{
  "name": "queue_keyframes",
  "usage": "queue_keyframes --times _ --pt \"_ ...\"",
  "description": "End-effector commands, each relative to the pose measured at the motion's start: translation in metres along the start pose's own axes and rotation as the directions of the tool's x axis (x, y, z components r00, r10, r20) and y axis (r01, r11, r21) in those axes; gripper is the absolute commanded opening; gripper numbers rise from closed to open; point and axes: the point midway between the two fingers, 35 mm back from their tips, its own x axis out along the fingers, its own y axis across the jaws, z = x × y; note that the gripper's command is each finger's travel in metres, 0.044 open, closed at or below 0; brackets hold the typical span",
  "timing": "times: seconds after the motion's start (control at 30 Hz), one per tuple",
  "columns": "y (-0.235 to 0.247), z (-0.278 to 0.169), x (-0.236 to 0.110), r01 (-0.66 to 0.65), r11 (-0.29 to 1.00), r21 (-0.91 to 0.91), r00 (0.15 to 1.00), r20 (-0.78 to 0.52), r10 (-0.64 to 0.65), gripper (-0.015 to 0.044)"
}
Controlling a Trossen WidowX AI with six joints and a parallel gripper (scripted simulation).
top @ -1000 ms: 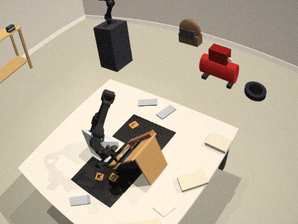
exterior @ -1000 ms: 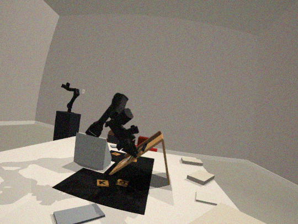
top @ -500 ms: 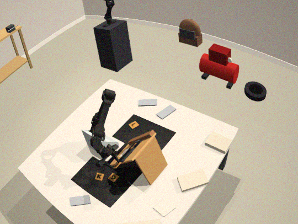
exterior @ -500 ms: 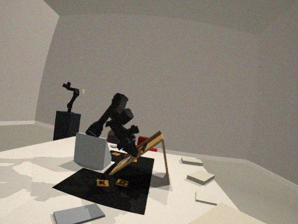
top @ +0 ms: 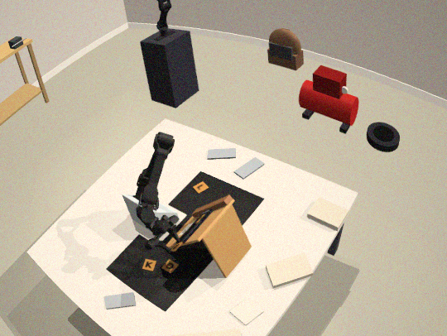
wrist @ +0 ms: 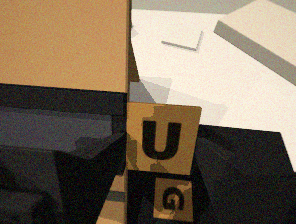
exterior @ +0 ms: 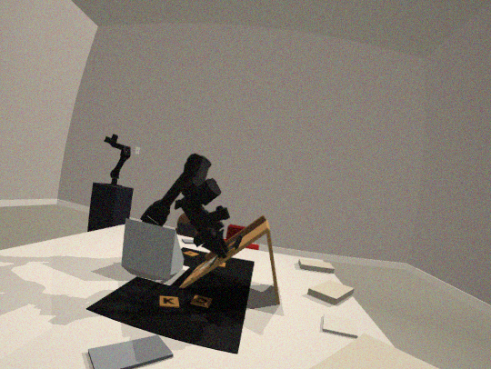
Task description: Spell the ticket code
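Gripper (exterior: 217,247) clamped on U tile (wrist: 161,139), held at the open end of the board's rail. The board leans on the counter (top: 290,199), its short side climbing from the mat (top: 136,277) up to the propped top edge. From the wrist, U reads upright, face toward the camera, with a G tile (wrist: 172,200) just beneath, its lower edge cut off by the frame. Fingers are lost in dark shadow at left. Rail detail is hard to make out from above; the arm covers its open end. K tile (top: 148,265) and a neighbour (top: 170,265), letter unclear, lie flat on the mat. L tile (top: 200,187) lies beyond the board. The ticket's code is unreadable.
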Motion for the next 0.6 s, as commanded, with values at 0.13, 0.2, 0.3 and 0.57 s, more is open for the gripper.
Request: queue_keyframes --times 0.13,0.2,0.3,0.57 --pt "0.0047 -0.0024 -0.0001 0.003 1.0 0.007 1.0 -0.003 -0.003 0.0" --pt "0.0057 -0.0023 -0.0001 0.003 1.0 0.007 1.0 -0.003 -0.003 0.0" --pt "0.0072 -0.0023 -0.0001 0.003 1.0 0.007 1.0 -0.003 -0.003 0.0" --pt "0.0112 -0.0022 -0.0001 0.002 1.0 0.007 1.0 -0.003 -0.002 0.0"
